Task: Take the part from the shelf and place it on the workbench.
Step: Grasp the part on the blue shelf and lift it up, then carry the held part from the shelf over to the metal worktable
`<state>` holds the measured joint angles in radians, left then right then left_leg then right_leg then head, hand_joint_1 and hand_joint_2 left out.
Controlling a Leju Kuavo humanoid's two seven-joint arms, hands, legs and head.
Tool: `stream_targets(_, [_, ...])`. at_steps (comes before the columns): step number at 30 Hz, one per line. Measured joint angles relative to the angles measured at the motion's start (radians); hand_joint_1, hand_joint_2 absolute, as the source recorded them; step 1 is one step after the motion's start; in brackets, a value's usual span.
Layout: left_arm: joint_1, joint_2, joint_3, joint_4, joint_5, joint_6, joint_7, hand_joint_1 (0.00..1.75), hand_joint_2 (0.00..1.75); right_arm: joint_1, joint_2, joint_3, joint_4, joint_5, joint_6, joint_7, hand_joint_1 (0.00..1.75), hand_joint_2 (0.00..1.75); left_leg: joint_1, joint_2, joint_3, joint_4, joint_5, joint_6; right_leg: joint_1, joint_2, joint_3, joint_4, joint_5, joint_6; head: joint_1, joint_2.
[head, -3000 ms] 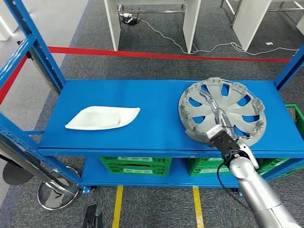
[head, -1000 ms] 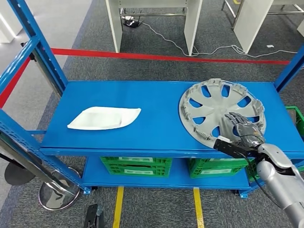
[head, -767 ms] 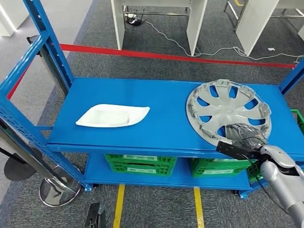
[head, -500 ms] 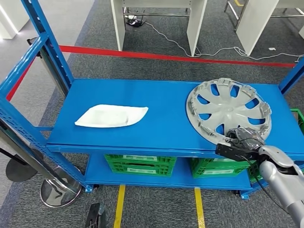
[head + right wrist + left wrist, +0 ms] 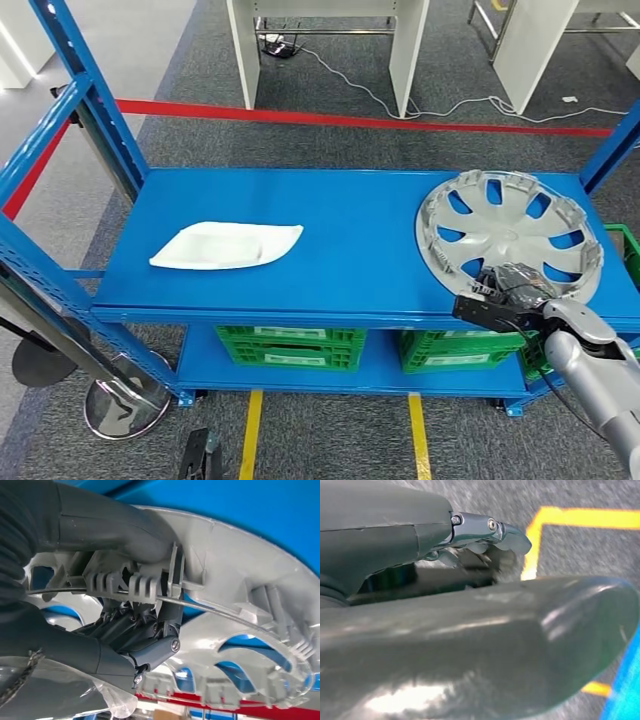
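A silver hubcap lies at the right end of the blue shelf, its near rim at the shelf's front edge. My right hand grips that near rim. In the right wrist view the thumb lies over the hubcap's ribbed rim and the dark fingers curl under it. A white curved part lies flat on the left half of the shelf, far from the hand. My left hand hangs low over the grey floor, fingers straight, holding nothing.
Green crates stand on the lower shelf level. Blue uprights frame the shelf at the left, and another at the right. A red floor line and white table legs lie behind. A round metal stand base sits at the lower left.
My right hand's fingers, spread on the hubcap a second ago, have closed on its near rim. The hubcap has slid to the right along the shelf. The camera shifted slightly.
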<state>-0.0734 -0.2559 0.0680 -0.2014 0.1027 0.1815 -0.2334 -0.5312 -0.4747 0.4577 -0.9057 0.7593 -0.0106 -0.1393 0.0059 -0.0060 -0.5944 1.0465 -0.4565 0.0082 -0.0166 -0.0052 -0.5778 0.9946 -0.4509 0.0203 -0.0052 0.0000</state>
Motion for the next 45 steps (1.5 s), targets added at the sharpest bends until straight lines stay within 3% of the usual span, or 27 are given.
stream_targets(3, [0.002,0.001,0.004,0.0,0.02,-0.026,-0.058,0.0,0.0,0.027,0.001,0.002,-0.016,0.001,-0.082,-0.04,1.75,1.75,-0.003,-0.001,0.006,-0.024,0.002,0.018,0.0,0.002,-0.003,-0.004,0.004,0.019,0.0,0.0])
stream_targets(5, [0.002,0.001,0.007,0.0,0.026,-0.029,-0.093,0.0,0.0,0.069,0.002,-0.002,-0.056,0.021,-0.172,-0.063,1.75,1.75,-0.001,-0.001,0.008,-0.03,0.007,0.033,-0.003,0.002,-0.016,0.013,-0.012,0.029,0.003,0.0])
stream_targets(6, [0.003,0.001,0.009,0.0,0.027,-0.029,-0.106,0.0,0.0,0.093,0.005,-0.005,-0.083,0.042,-0.23,-0.074,1.75,1.75,0.0,-0.002,0.008,-0.033,0.009,0.038,-0.004,0.002,-0.036,0.051,-0.036,0.032,0.004,0.0])
stream_targets(8, [0.004,0.002,0.012,0.0,0.027,-0.027,-0.128,0.0,0.0,0.146,0.015,-0.017,-0.145,0.123,-0.372,-0.085,1.75,1.75,0.0,-0.002,0.006,-0.033,0.009,0.044,-0.004,0.003,-0.103,0.186,-0.1,0.034,0.007,0.0])
stream_targets(9, [0.005,0.003,0.014,0.0,0.027,-0.026,-0.139,0.0,0.0,0.176,0.023,-0.027,-0.183,0.182,-0.452,-0.086,1.75,1.75,-0.001,-0.003,0.006,-0.033,0.008,0.045,-0.004,0.003,-0.135,0.252,-0.123,0.035,0.008,0.0])
stream_targets(10, [0.006,0.005,0.016,0.0,0.026,-0.024,-0.149,0.0,0.0,0.207,0.032,-0.038,-0.224,0.25,-0.522,-0.085,1.75,1.75,-0.002,-0.004,0.006,-0.033,0.007,0.046,-0.004,0.003,-0.155,0.289,-0.129,0.035,0.007,0.0])
stream_targets(11, [0.007,0.006,0.017,0.0,0.024,-0.02,-0.158,0.0,0.0,0.236,0.04,-0.049,-0.268,0.318,-0.575,-0.084,1.75,1.75,-0.002,-0.005,0.008,-0.032,0.005,0.045,-0.005,0.003,-0.156,0.284,-0.113,0.034,0.008,0.0])
stream_targets(13, [0.008,0.009,0.019,0.0,0.013,-0.009,-0.171,0.0,0.0,0.289,0.059,-0.075,-0.366,0.449,-0.638,-0.097,1.75,1.75,-0.001,-0.007,0.011,-0.029,-0.001,0.04,-0.007,0.002,-0.107,0.174,-0.044,0.033,0.008,0.0])
stream_targets(15, [0.009,0.013,0.018,0.0,-0.001,0.007,-0.176,0.0,0.0,0.335,0.089,-0.108,-0.47,0.535,-0.659,-0.144,1.75,1.75,-0.006,-0.008,0.011,-0.022,-0.009,0.029,-0.006,0.002,-0.045,0.057,-0.004,0.029,0.008,0.0])
stream_targets(16, [0.011,0.016,0.018,0.0,-0.005,0.015,-0.176,0.0,0.0,0.359,0.11,-0.126,-0.524,0.558,-0.665,-0.176,1.75,1.75,-0.008,-0.008,0.009,-0.02,-0.011,0.023,-0.005,0.002,-0.03,0.03,-0.001,0.025,0.009,0.0])
stream_targets(20, [0.017,0.026,0.018,0.0,-0.009,0.041,-0.172,0.0,0.0,0.422,0.182,-0.18,-0.665,0.555,-0.673,-0.289,1.75,1.75,-0.008,-0.008,0.009,-0.018,-0.013,0.012,-0.002,0.004,-0.026,0.026,-0.013,0.005,0.009,0.0])
stream_targets(28, [0.017,0.027,0.018,0.0,-0.01,0.047,-0.171,0.0,0.0,0.429,0.196,-0.189,-0.681,0.542,-0.673,-0.311,1.75,1.75,-0.008,-0.008,0.009,-0.016,-0.017,0.009,-0.004,0.004,-0.026,0.026,-0.013,0.0,0.01,0.0])
stream_targets(30, [0.019,0.029,0.018,0.0,-0.013,0.057,-0.169,0.0,0.0,0.441,0.227,-0.212,-0.718,0.517,-0.673,-0.342,1.75,1.75,-0.007,-0.006,-0.005,0.021,-0.045,0.0,-0.005,0.002,-0.023,0.024,-0.013,-0.009,0.006,0.0])
stream_targets(31, [0.021,0.032,0.017,0.0,-0.015,0.06,-0.168,0.0,0.0,0.453,0.255,-0.231,-0.747,0.504,-0.673,-0.357,1.75,1.75,-0.006,-0.005,-0.039,0.099,-0.08,-0.004,-0.005,0.002,-0.021,0.024,-0.014,-0.014,0.005,0.0])
stream_targets(32, [0.023,0.035,0.017,0.0,-0.017,0.063,-0.167,0.0,0.0,0.466,0.286,-0.253,-0.782,0.492,-0.674,-0.369,1.75,1.75,-0.006,-0.004,-0.044,0.114,-0.077,-0.002,-0.003,0.003,-0.017,0.023,-0.016,-0.019,0.003,0.0])
stream_targets(34, [0.027,0.04,0.017,0.0,-0.019,0.063,-0.166,0.0,0.0,0.486,0.33,-0.285,-0.829,0.487,-0.674,-0.373,1.75,1.75,-0.011,-0.004,-0.032,0.079,-0.049,0.011,0.001,0.009,-0.017,0.025,-0.016,-0.012,0.004,0.0])
stream_targets(35, [0.028,0.042,0.017,0.0,-0.019,0.063,-0.166,0.0,0.0,0.49,0.339,-0.292,-0.84,0.486,-0.674,-0.374,1.75,1.75,-0.013,-0.004,0.002,0.001,-0.012,0.02,0.002,0.012,-0.017,0.024,-0.014,-0.005,0.004,0.0])
stream_targets(38, [0.029,0.042,0.016,0.0,-0.02,0.066,-0.164,0.0,0.0,0.495,0.345,-0.299,-0.851,0.481,-0.674,-0.38,1.75,1.75,-0.007,-0.002,0.013,-0.028,-0.004,0.033,0.002,0.012,-0.035,0.05,-0.036,0.014,0.007,0.0])
stream_targets(41, [0.027,0.042,0.015,0.0,-0.022,0.09,-0.155,0.0,0.0,0.506,0.349,-0.296,-0.851,0.402,-0.672,-0.412,1.75,1.75,-0.005,-0.001,0.014,-0.032,-0.001,0.039,0.001,0.011,-0.114,0.22,-0.121,0.025,0.011,0.0])
stream_targets(42, [0.027,0.044,0.015,0.0,-0.022,0.101,-0.152,0.0,0.0,0.515,0.346,-0.284,-0.849,0.353,-0.672,-0.415,1.75,1.75,-0.006,-0.001,0.013,-0.032,-0.001,0.04,0.0,0.011,-0.138,0.272,-0.138,0.027,0.011,0.0])
stream_targets(43, [0.027,0.046,0.016,0.0,-0.022,0.112,-0.148,0.0,0.0,0.525,0.339,-0.266,-0.849,0.303,-0.671,-0.41,1.75,1.75,-0.006,-0.002,0.013,-0.031,-0.001,0.04,0.0,0.01,-0.147,0.291,-0.136,0.028,0.011,0.0])
stream_targets(44, [0.027,0.05,0.016,0.0,-0.024,0.124,-0.143,0.0,0.0,0.533,0.33,-0.242,-0.849,0.26,-0.672,-0.4,1.75,1.75,-0.006,-0.002,0.013,-0.029,0.0,0.04,0.0,0.01,-0.138,0.273,-0.118,0.028,0.011,0.0])
stream_targets(45, [0.026,0.053,0.016,0.0,-0.026,0.134,-0.137,0.0,0.0,0.537,0.322,-0.216,-0.85,0.224,-0.672,-0.391,1.75,1.75,-0.006,-0.002,0.014,-0.028,0.0,0.039,0.0,0.009,-0.108,0.214,-0.084,0.026,0.011,0.0])
